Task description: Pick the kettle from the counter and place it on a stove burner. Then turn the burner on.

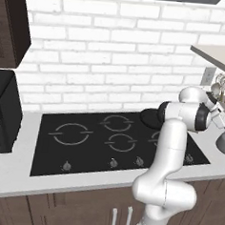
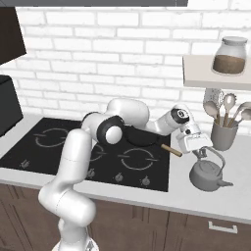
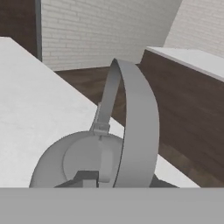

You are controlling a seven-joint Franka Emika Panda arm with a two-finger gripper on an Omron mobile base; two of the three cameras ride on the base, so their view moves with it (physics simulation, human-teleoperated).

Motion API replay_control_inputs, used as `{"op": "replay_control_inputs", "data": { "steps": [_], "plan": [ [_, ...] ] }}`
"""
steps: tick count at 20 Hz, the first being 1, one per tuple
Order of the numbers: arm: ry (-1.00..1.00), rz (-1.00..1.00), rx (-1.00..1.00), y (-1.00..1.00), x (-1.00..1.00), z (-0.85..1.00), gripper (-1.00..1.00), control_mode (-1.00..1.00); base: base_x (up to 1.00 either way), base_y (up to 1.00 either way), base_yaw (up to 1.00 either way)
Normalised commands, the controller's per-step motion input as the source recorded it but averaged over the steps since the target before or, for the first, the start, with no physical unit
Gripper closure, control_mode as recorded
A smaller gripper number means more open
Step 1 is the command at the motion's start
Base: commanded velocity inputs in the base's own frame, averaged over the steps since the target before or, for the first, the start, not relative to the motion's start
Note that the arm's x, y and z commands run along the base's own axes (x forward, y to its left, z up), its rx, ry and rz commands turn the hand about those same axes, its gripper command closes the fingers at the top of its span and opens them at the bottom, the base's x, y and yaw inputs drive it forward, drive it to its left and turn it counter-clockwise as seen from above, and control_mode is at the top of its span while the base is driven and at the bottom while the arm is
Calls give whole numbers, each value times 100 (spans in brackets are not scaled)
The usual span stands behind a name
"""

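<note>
Your hand (image 2: 200,153) sits right at the top of the kettle's arched loop handle (image 2: 214,156) — whether it's pinching the handle or just closing round it, you can't tell from these frames. In the hand view the handle (image 3: 131,127) arcs up close over the kettle (image 3: 70,164) body. The kettle (image 2: 208,175) stands upright on the counter (image 2: 230,198), just right of the stove (image 2: 59,149), spout pointing right. Dark pan (image 2: 139,136) with wooden handle sits on the stove's back right. Utensil holder (image 2: 223,135) stands behind the kettle — jar (image 2: 230,56) on the shelf above.
</note>
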Motion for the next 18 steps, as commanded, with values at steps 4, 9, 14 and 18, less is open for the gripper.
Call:
{"op": "replay_control_inputs", "data": {
  "steps": [4,9,14,18],
  "plan": [
    [0,0,0,0,0,0,100,-100,0,0,0],
    [1,0,0,3,0,0,100,-100,0,0,0],
    [0,1,0,38,-18,0,100,-100,0,0,0],
    [1,4,-3,58,-13,8,100,-100,0,0,0]
  ]
}}
